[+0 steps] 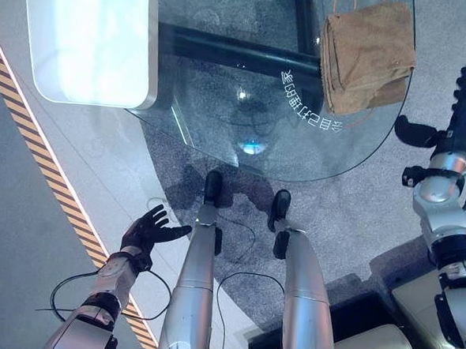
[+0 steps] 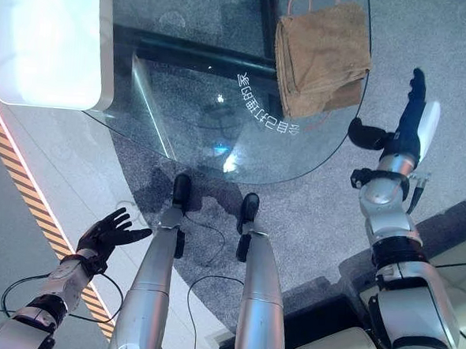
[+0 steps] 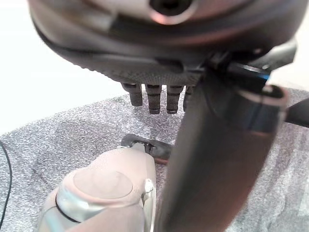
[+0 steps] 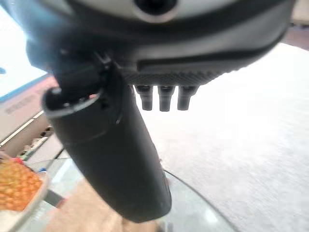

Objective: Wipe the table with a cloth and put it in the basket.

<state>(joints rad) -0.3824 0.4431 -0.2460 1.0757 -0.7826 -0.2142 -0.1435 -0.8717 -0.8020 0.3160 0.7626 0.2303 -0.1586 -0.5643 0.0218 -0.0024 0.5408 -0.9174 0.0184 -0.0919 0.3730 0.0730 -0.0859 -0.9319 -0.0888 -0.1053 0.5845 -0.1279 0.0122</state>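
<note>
A folded brown cloth [image 1: 365, 56] is seen lying on the glass surface [image 1: 221, 103], just beside the raised right hand [image 1: 458, 109], whose fingers are held straight and apart from it. The left hand [image 1: 150, 231] is spread wide, well apart, low over the floor [image 1: 357, 222]. The cloth's far edge is in view.

My arms are silver-grey with black joint bands; the left hand [image 1: 152, 230] and right hand [image 1: 456, 117] are dark.

Folded brown cloth [image 1: 365, 56] lies on glass table [image 1: 221, 103].
</note>
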